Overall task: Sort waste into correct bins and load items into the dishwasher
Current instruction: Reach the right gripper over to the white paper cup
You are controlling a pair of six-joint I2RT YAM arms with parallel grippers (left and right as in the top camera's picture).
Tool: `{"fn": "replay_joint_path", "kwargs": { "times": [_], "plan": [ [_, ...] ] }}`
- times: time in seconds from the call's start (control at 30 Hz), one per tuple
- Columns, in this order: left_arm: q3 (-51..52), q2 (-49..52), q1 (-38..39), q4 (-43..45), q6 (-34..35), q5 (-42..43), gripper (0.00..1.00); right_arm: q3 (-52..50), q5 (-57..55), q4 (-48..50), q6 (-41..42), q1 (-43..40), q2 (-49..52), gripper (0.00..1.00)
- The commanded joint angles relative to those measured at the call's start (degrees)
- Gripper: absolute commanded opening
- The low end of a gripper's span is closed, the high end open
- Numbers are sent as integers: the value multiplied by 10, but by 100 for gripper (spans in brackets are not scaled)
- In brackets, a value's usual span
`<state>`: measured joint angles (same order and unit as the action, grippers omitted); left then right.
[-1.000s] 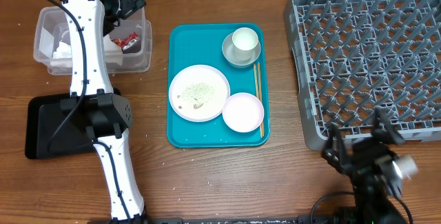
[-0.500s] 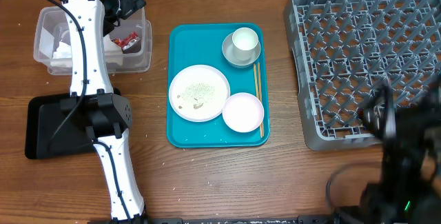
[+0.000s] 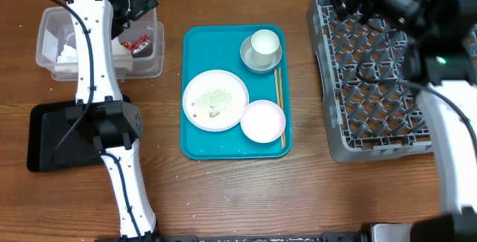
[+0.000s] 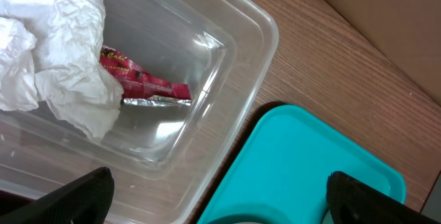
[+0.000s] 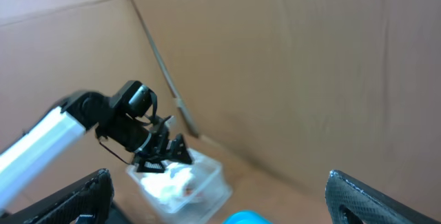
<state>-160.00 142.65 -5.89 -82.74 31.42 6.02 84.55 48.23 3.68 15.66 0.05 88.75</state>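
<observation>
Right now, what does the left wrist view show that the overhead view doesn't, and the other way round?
Only the left wrist view: the lettering of the red sauce packet, one end covered by the crumpled napkin. Only the overhead: the plate with rice, a bowl, the cup sitting in a second bowl, the chopsticks, the grey dish rack and the black tray. Both: the clear tub holding packet and napkin, and the teal tray.
</observation>
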Motion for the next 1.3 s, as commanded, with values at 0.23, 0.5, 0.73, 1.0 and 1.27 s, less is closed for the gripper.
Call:
{"fn": "replay_joint_path", "kwargs": {
  "times": [0.23,0.5,0.73,1.0,1.27],
  "plan": [
    [-2,-12,0,1,3,4,100,81,-265,-150,46,119,89,100],
    [-2,-12,0,1,3,4,100,370,-349,-513,-91,173,231,100],
    [-2,-12,0,1,3,4,100,486,-366,-611,-101,186,340,100],
    [-2,-12,0,1,3,4,100,485,-360,-576,-49,198,388,100],
    [-2,-12,0,1,3,4,100,478,-358,-568,-21,208,424,84]
  ]
}}
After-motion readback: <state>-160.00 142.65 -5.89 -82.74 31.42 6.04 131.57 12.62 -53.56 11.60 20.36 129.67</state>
